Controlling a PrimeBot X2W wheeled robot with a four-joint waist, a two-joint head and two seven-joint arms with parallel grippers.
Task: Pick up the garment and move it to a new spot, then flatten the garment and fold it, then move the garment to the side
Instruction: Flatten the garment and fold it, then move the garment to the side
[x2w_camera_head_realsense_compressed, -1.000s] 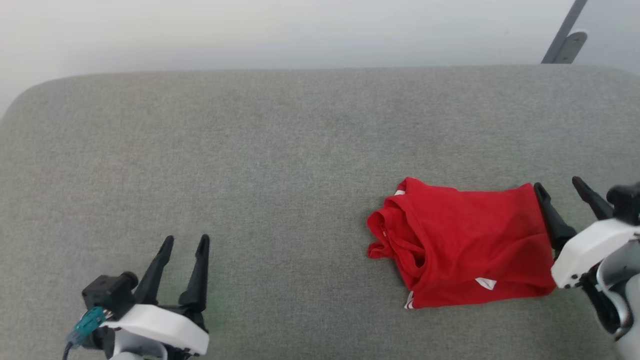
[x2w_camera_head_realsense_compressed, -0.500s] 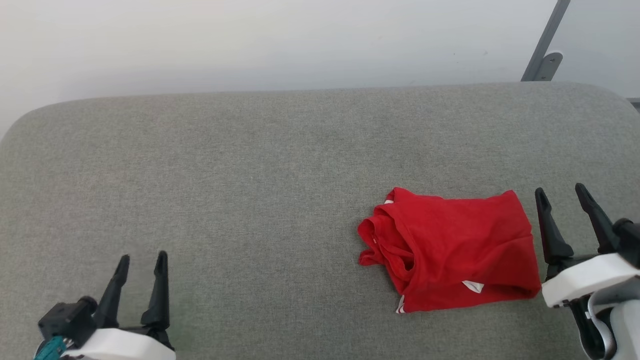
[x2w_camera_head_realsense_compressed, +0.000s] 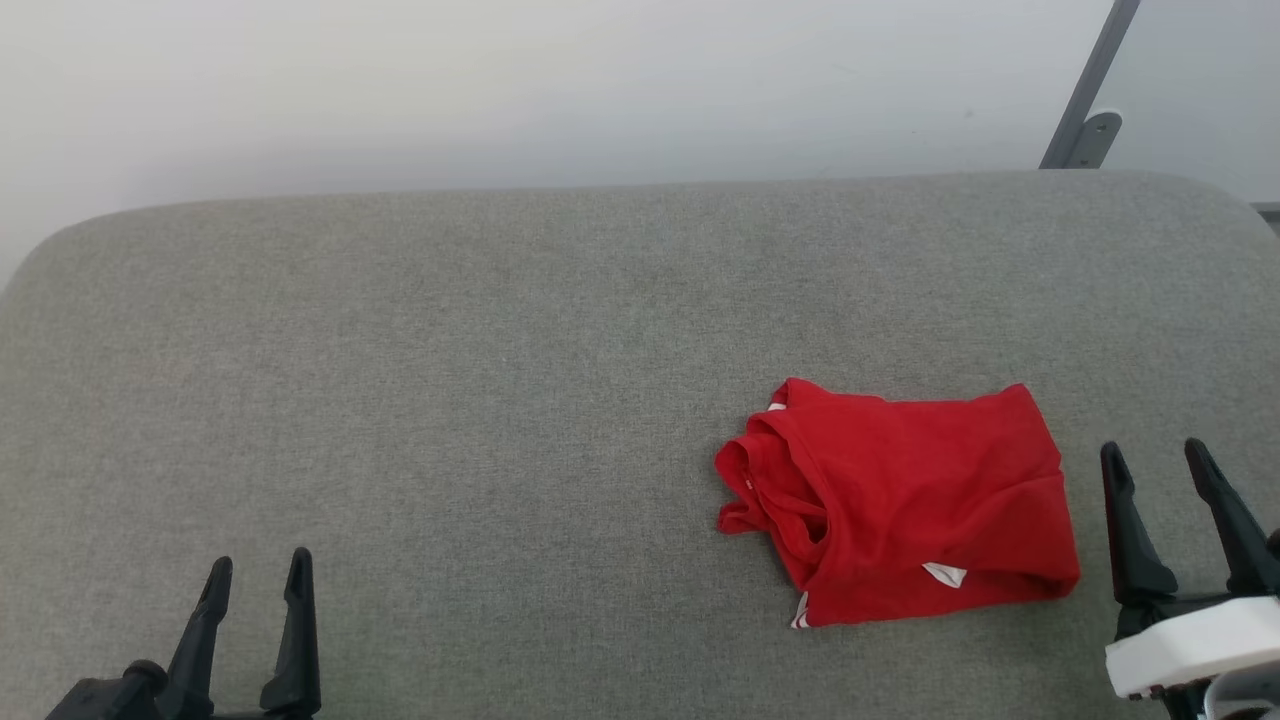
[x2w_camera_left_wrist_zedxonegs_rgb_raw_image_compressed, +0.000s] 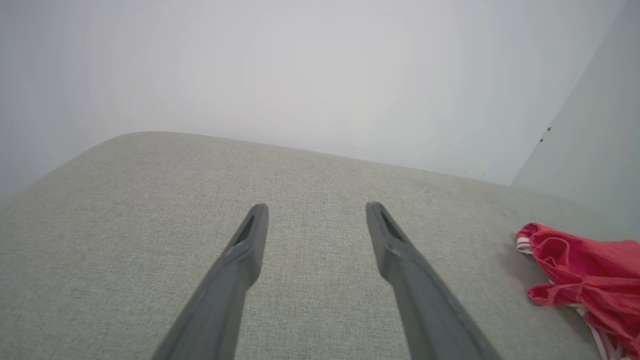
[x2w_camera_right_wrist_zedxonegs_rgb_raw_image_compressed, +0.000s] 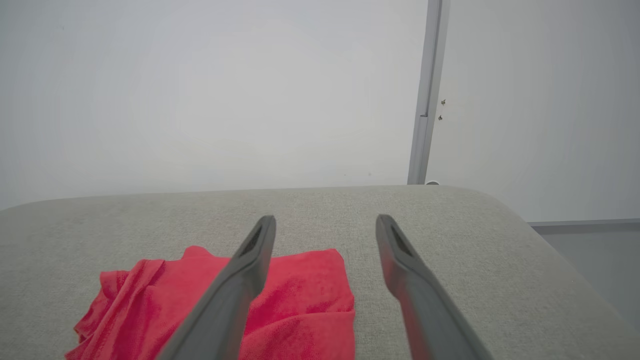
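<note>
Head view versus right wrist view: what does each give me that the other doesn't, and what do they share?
Head view, beyond the right wrist view: the left end effector, open, at lower left, far from the garment, plus the garment's whole folded outline with its small white patch. Right wrist view, beyond the head view: two dark specks on the wall right of the post. Both: the red garment lying on the grey cushion, untouched, and the right end effector, open, just to its right.
</note>
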